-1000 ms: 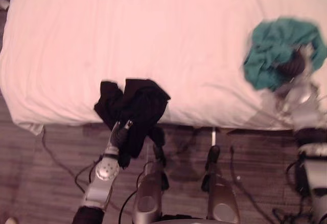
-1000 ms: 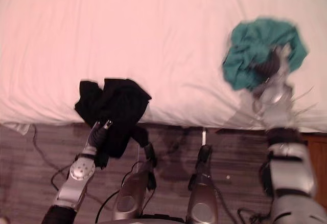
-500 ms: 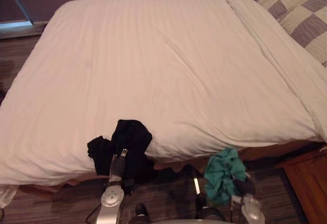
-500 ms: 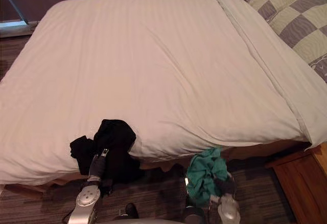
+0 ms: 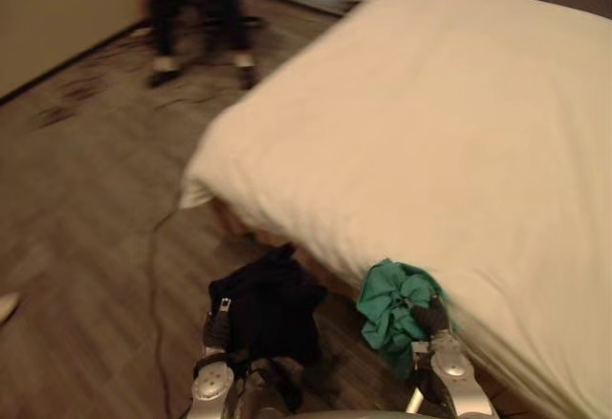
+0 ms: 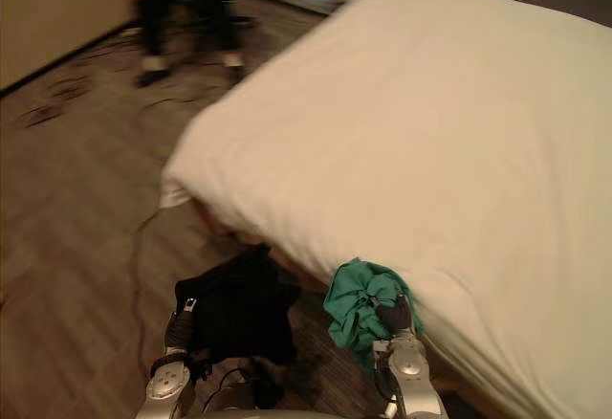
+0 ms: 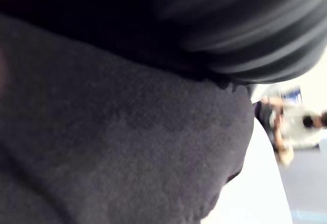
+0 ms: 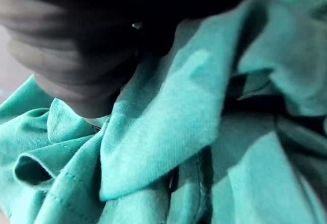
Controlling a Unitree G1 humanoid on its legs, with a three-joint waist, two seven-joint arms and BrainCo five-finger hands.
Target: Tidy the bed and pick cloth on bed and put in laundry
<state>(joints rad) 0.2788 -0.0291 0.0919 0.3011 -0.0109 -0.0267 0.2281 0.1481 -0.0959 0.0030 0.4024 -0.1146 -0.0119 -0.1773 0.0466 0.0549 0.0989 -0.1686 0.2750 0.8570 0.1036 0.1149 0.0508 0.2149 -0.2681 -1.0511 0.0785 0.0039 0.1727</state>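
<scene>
Black cloth [image 5: 273, 309] covers the left hand [image 5: 218, 328], green cloth [image 5: 390, 304] the right hand [image 5: 430, 316] beside the bed [image 5: 459, 132]; both hands grip their cloths.

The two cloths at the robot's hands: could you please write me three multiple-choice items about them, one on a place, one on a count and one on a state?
1. The black cloth is
A) at the left hand, off the bed
B) in a basket
C) under a pillow

2. How many cloths does the robot carry?
A) one
B) two
C) three

3. The teal cloth at the right hand is
A) folded flat
B) spread out smooth
C) bunched up

Answers:
1. A: it hangs by the left hand, over the floor beside the bed's edge.
2. B: there is one black and one teal, one at each hand.
3. C: the right wrist view shows crowded folds and creases.
</scene>
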